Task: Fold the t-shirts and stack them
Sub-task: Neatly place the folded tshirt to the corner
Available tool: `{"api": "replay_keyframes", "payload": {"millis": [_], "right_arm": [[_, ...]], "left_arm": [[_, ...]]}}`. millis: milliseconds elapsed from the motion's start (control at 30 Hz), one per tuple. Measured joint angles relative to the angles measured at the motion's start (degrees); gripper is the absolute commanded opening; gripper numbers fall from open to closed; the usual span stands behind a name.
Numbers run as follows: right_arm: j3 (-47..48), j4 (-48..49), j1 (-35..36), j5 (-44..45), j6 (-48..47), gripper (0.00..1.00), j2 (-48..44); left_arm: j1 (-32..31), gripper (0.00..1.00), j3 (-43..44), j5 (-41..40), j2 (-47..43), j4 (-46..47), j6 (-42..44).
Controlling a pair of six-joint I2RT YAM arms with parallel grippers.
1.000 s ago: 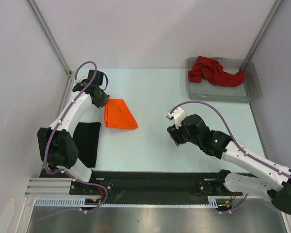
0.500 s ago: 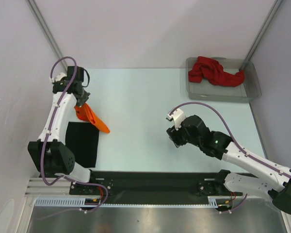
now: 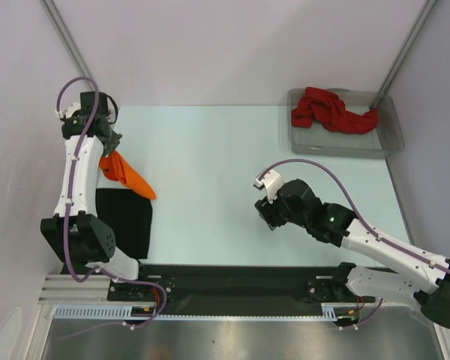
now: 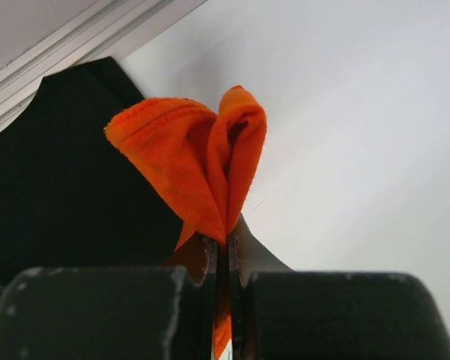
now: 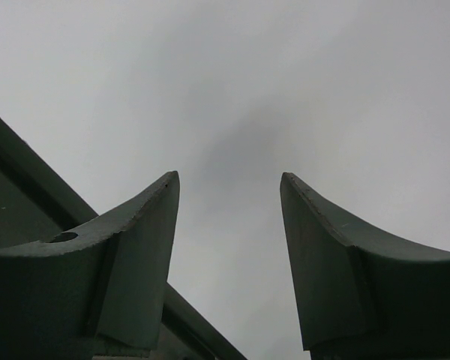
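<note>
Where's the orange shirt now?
Overhead view, far left: the bright orange cloth t-shirt hangs pinched in the left gripper, beside the flat black cloth t-shirt.

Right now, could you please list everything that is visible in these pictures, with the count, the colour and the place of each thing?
bright orange cloth t-shirt: one, orange, bunched, hanging from the left gripper at the table's left side
folded black cloth t-shirt: one, black, flat on the table, near left
dark red cloth t-shirt: one, dark red, crumpled inside the tray
clear grey plastic tray: one, grey, far right corner
table: one, pale, under everything
left gripper: one, black, shut on the orange t-shirt
right gripper: one, dark, open, holding nothing, over mid-right table
</note>
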Motion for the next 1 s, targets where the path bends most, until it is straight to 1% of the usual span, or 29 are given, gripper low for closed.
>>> {"api": "replay_keyframes", "payload": {"millis": [100,367,1000], "right_arm": [[0.0,0.0,0.0,0.0,0.0,0.61,0.1],[0.0,0.3,0.2,0.0,0.0,0.62,0.6],[-0.4,1.3,0.3,-0.5,0.3,0.62,1.6]], "left_arm": [[0.1,0.0,2.9,0.2,1.6,0.2,0.4],[0.7,0.0,5.6,2.9,4.4,0.2,1.5],[3.3,0.0,6.3,6.2,5.6,0.4,1.5]]}}
